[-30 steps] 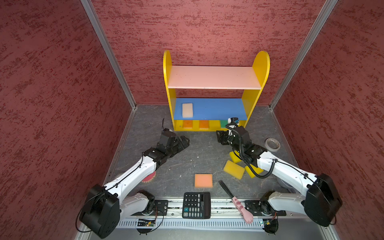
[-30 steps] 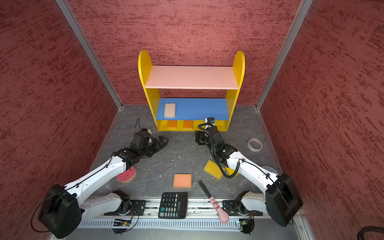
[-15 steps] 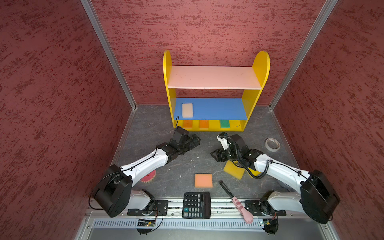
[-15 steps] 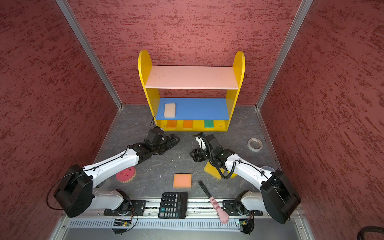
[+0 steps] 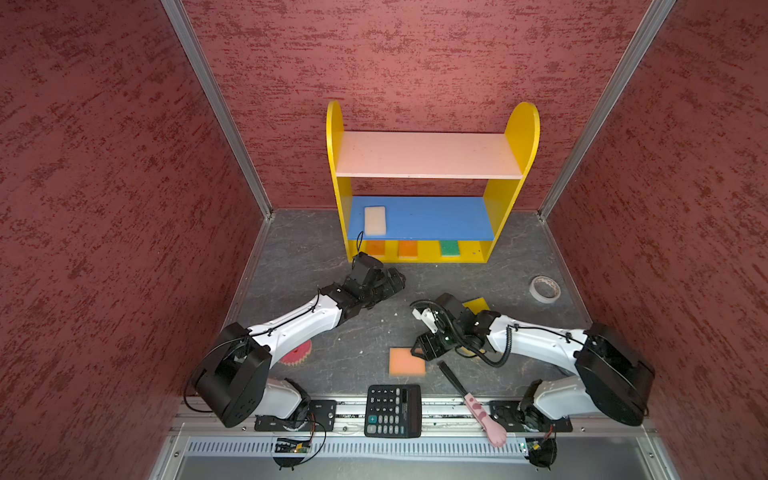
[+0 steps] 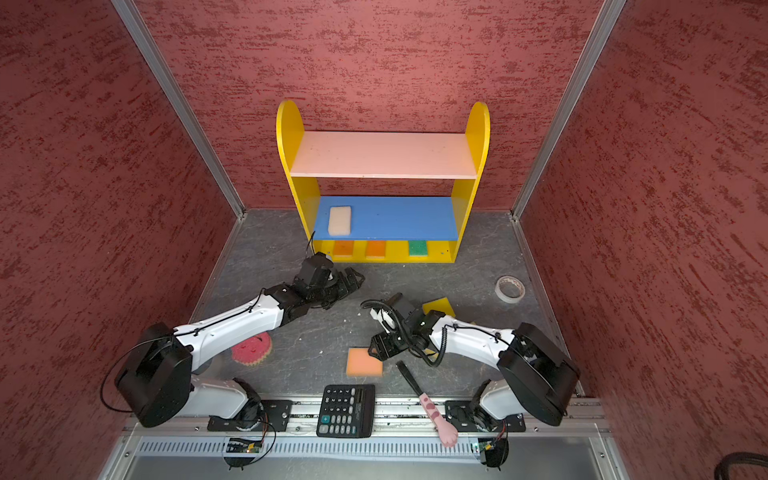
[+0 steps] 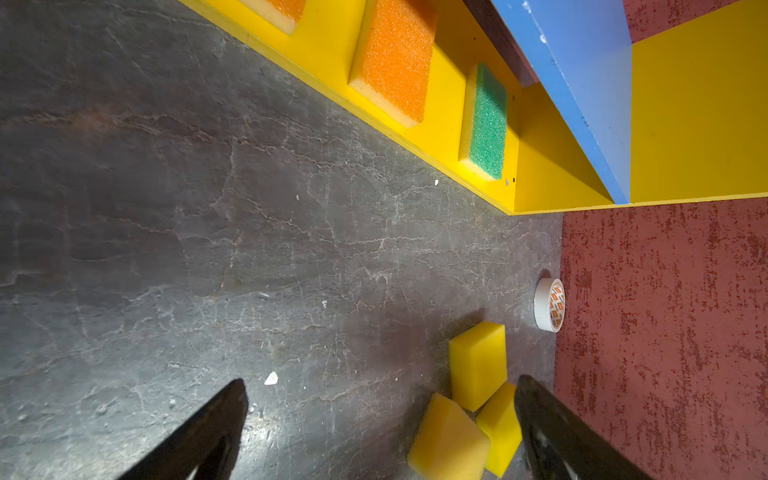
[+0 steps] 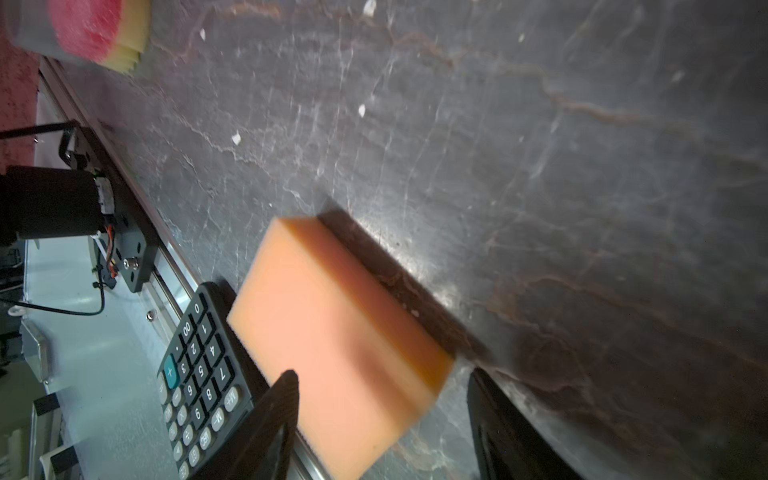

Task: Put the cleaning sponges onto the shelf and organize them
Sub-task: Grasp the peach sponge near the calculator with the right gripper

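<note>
The right tool (image 5: pixel 420 352) (image 8: pixel 382 384) is spread and sits low over the surface (image 5: pixel 311 249), with its tips at the right edge of the peach sponge (image 5: pixel 407 362) (image 8: pixel 332 332). In the right wrist view the sponge's end lies between the two fingers (image 8: pixel 282 399); whether either one touches it cannot be told. The peach sponge lies flat at the near middle, just beyond the calculator (image 5: pixel 392 410) and just left of the brush (image 5: pixel 473 399). The yellow sponges (image 7: pixel 478 361) lie on the far side of the right arm and partly under it. The left wrist view shows three of them bunched together and touching. The tape (image 5: pixel 544 289) sits farther right, close to the wall. The left tool (image 5: pixel 395 277) (image 7: pixel 382 390) is spread wide and holds nothing. It is over bare surface near the shelf's front edge, well apart from the peach sponge. The pink sponge (image 6: pixel 251 349) lies at the near left, partly under the left arm. The shelf (image 5: pixel 521 124) stands against the far wall. A cream sponge (image 5: pixel 375 220) lies at the left of its blue board (image 5: pixel 436 216). Two orange sponges (image 5: pixel 408 249) and a green sponge (image 5: pixel 450 248) lie in a row on its bottom board (image 5: pixel 471 249).
</note>
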Controlling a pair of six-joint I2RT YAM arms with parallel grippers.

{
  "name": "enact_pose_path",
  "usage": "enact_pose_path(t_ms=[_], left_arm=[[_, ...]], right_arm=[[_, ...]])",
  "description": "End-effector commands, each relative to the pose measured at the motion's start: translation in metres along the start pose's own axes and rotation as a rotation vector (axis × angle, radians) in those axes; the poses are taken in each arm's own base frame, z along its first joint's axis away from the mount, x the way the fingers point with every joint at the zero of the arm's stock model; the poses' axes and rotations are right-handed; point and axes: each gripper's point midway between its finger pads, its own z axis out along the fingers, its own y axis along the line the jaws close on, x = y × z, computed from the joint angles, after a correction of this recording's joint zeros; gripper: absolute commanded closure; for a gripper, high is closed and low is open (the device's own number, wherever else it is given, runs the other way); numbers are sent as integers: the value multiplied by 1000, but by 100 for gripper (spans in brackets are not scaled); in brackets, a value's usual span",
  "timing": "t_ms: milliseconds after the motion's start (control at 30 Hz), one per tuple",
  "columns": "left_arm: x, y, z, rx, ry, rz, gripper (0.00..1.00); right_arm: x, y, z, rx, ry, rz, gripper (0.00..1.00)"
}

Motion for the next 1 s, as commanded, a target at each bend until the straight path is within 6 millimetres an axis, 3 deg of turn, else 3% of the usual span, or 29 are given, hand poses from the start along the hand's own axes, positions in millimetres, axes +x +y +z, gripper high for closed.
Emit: enact_pose_path(t_ms=[0, 233, 333, 567, 733, 967], left_arm=[[-2, -2, -7, 7, -20, 0, 0], [-4, 3, -10, 0, -31, -4, 1], [-6, 6, -11, -4, -38, -4, 0], [-13, 16, -20, -11, -63, -17, 1], [-20, 21, -31, -15, -95, -16, 0], [-37, 10, -60, 65, -195, 26, 0]], right_arm=[[10, 2, 13, -10, 53, 5, 36], [-1, 3, 28, -23, 22, 24, 51], [-12, 6, 33, -40, -9, 27, 63], [-52, 18, 36, -83, -99, 27, 87], [-104, 25, 13, -125, -232, 33, 96], [-177, 8, -33, -142, -449, 133, 100]])
